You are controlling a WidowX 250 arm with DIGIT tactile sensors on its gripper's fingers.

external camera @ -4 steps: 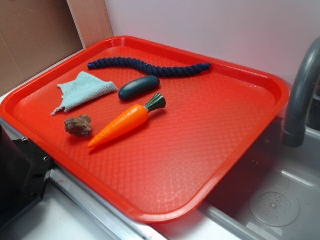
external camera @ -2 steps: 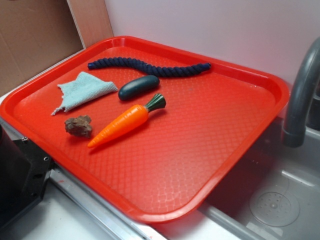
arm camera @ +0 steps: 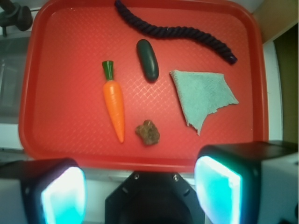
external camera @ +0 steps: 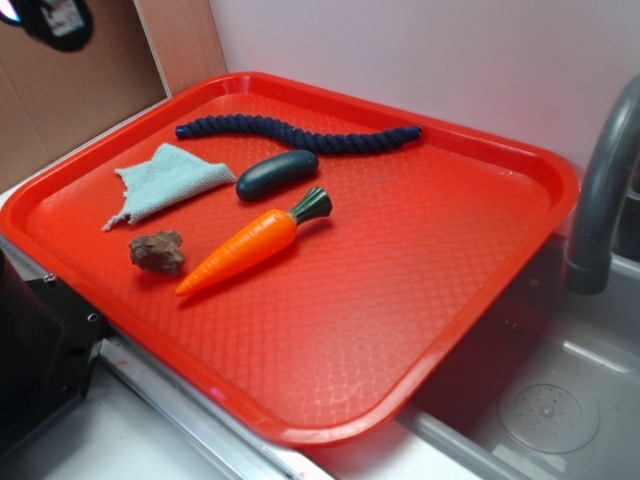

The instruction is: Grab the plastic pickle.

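The plastic pickle (external camera: pixel 277 174) (arm camera: pixel 147 60) is a small glossy dark green oblong. It lies on the red tray (external camera: pixel 420 300) between the navy rope (external camera: pixel 300 132) and the orange carrot (external camera: pixel 250 245). In the wrist view my gripper (arm camera: pixel 140 189) hangs high above the tray's near rim, well short of the pickle. Its cyan-lit pads (arm camera: pixel 63 193) stand wide apart with nothing between them, so it is open. In the exterior view only a dark piece of the gripper (external camera: pixel 48 18) shows, at the top left corner.
A pale teal cloth (external camera: pixel 165 182) and a brown rock-like lump (external camera: pixel 158 251) lie left of the pickle. A grey faucet (external camera: pixel 600 200) and a sink drain (external camera: pixel 548 415) sit to the right. Cardboard (external camera: pixel 70 80) stands behind the tray.
A dark piece of the gripper has come into the exterior view at the top left corner. Everything on the tray lies as before.
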